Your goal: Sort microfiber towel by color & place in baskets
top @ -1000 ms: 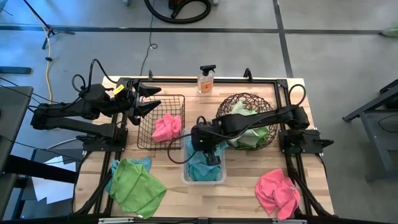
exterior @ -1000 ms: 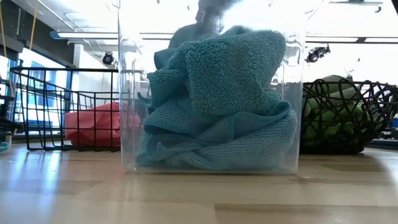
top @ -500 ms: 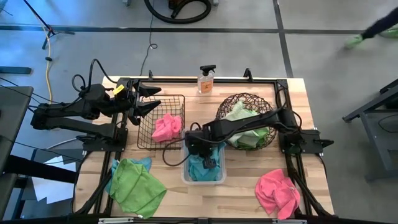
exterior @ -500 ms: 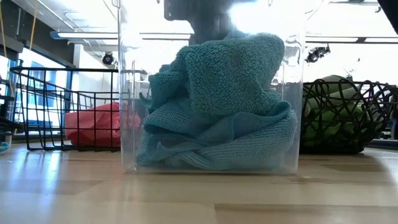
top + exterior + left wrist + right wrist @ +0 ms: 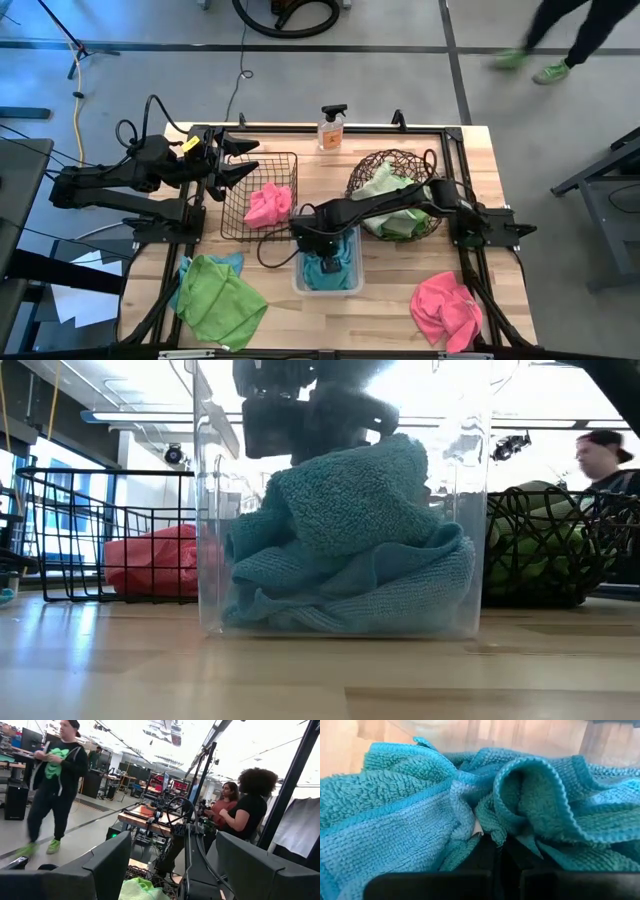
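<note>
**Ana:** Down inside the clear tub (image 5: 327, 272), just toward six o'clock of table centre, the right gripper (image 5: 327, 264) was buried in the teal towels (image 5: 345, 545). Were its jaws open or clamped on cloth?

**Ben:** I couldn't tell. The right wrist view showed only teal folds (image 5: 470, 810) pressed against the fingers. I'd say the job was to let go fully and lift straight up, so no fold trailed over the rim.

**Ana:** And the left gripper (image 5: 235, 160)?

**Ben:** It waited at ten o'clock beside the black wire basket (image 5: 258, 196), jaws spread wide and empty.

**Ana:** What did each view add?

**Ben:** The low view showed how high the teal heap stood in the tub. Only the high view showed the work left: green towel (image 5: 220, 298) over a teal one at seven o'clock and pink towel (image 5: 447, 308) at five.
</note>
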### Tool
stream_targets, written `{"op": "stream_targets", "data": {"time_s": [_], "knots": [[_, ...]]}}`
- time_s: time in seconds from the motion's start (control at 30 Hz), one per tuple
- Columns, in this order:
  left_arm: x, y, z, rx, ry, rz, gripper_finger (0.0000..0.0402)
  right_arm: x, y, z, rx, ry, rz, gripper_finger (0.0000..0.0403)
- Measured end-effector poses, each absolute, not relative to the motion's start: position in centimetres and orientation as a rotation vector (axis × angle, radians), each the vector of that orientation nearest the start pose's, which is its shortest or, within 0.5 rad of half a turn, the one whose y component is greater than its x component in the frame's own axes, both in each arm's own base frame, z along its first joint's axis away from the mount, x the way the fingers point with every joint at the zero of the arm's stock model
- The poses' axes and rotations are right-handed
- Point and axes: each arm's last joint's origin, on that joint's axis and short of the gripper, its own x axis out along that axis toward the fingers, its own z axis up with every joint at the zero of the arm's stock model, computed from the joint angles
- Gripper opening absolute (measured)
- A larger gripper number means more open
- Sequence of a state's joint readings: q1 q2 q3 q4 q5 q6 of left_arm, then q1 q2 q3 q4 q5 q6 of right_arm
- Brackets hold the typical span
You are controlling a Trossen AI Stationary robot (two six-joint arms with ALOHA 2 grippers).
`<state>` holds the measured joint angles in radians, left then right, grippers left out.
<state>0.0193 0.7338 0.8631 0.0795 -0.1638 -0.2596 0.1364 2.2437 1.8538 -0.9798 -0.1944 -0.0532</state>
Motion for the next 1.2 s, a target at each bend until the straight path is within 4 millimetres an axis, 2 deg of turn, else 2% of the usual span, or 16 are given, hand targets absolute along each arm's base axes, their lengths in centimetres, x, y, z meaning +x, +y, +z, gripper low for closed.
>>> {"op": "stream_targets", "data": {"time_s": [0.3,0.4,0.67,0.8,0.97,1.2], "knots": [[15.3,0.8,39.1,-0.272,-0.231,0.154,0.0278,45.3,6.5,19.1,0.006,1.362,0.328,0.0012],[15.3,0.8,39.1,-0.272,-0.231,0.154,0.0278,45.4,6.6,20.2,0.009,1.362,0.347,0.0048],[15.3,0.8,39.1,-0.272,-0.231,0.155,0.0278,45.4,6.6,24.1,-0.021,1.341,0.385,0.0189],[15.3,0.8,39.1,-0.272,-0.231,0.155,0.0278,45.3,6.6,26.3,-0.034,1.308,0.394,0.024],[15.1,0.8,39.3,-0.272,-0.239,0.153,0.0278,44.9,6.5,28.6,-0.046,1.291,0.403,0.0272],[14.5,0.8,39.5,-0.273,-0.26,0.15,0.0278,43.4,6.1,30.8,-0.061,1.308,0.418,0.0277]]}}
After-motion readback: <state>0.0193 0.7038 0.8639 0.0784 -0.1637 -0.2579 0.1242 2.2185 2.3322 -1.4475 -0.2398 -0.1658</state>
